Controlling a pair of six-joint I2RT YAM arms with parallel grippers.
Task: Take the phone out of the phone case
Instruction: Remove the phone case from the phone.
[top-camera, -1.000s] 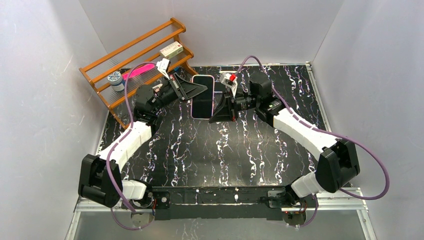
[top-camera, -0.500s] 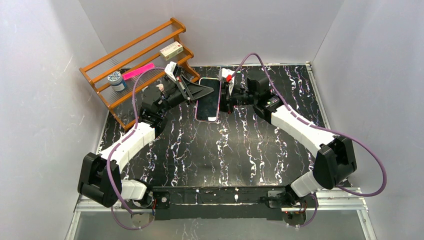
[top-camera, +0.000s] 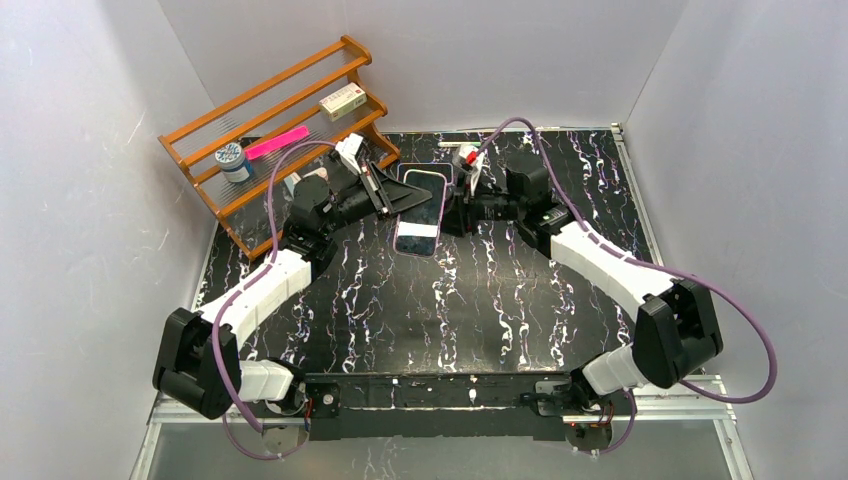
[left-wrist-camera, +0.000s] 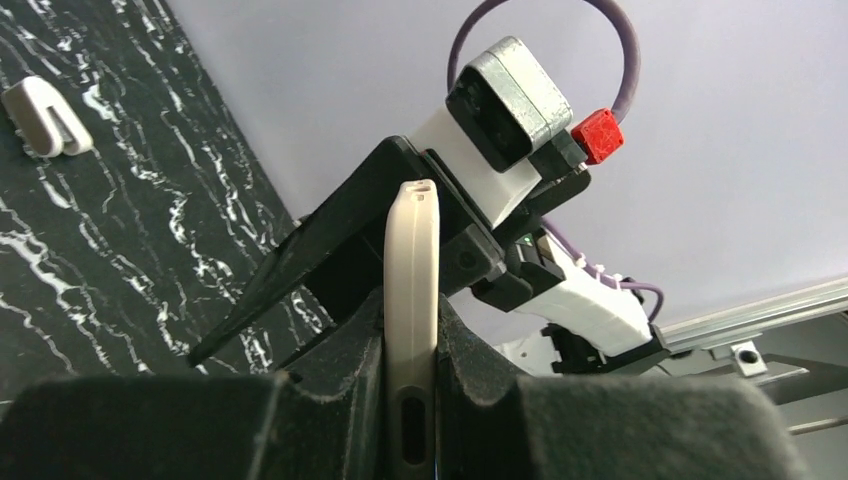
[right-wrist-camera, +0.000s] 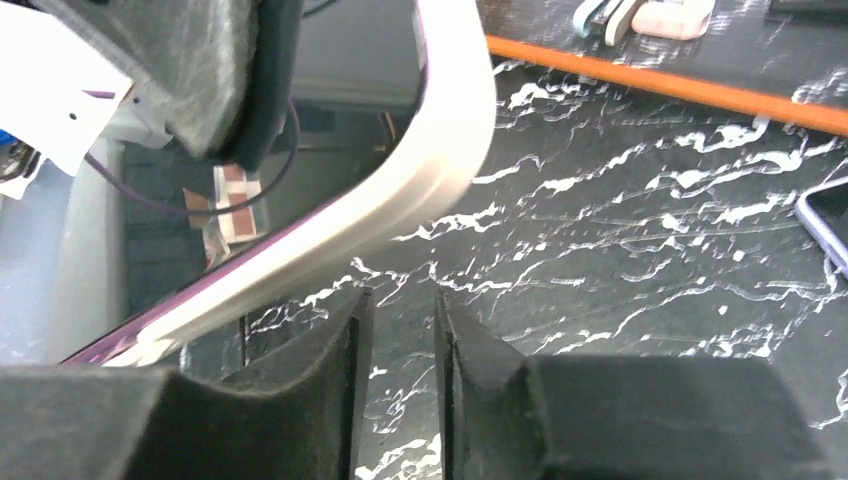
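Note:
The phone in its cream case (top-camera: 419, 212), dark screen up with a purple rim, is held tilted above the back middle of the table. My left gripper (top-camera: 397, 195) is shut on its left edge; in the left wrist view the cream edge (left-wrist-camera: 412, 250) stands clamped between my fingers (left-wrist-camera: 410, 335). My right gripper (top-camera: 453, 212) is at the phone's right side. In the right wrist view its fingers (right-wrist-camera: 398, 325) are a narrow gap apart with only table between them, and the cream edge (right-wrist-camera: 400, 200) passes just above and left of the tips.
A wooden rack (top-camera: 280, 110) stands at the back left with a pink strip (top-camera: 278, 142), a small box (top-camera: 342, 100) and a jar (top-camera: 231, 158). A dark flat thing (top-camera: 428, 171) lies on the table behind the phone. A white clip (left-wrist-camera: 40, 115) lies nearby.
The phone has been lowered slightly, tilted and carried a little right and nearer by the left gripper. The right gripper went from nearly shut to a little open at the phone's right edge.

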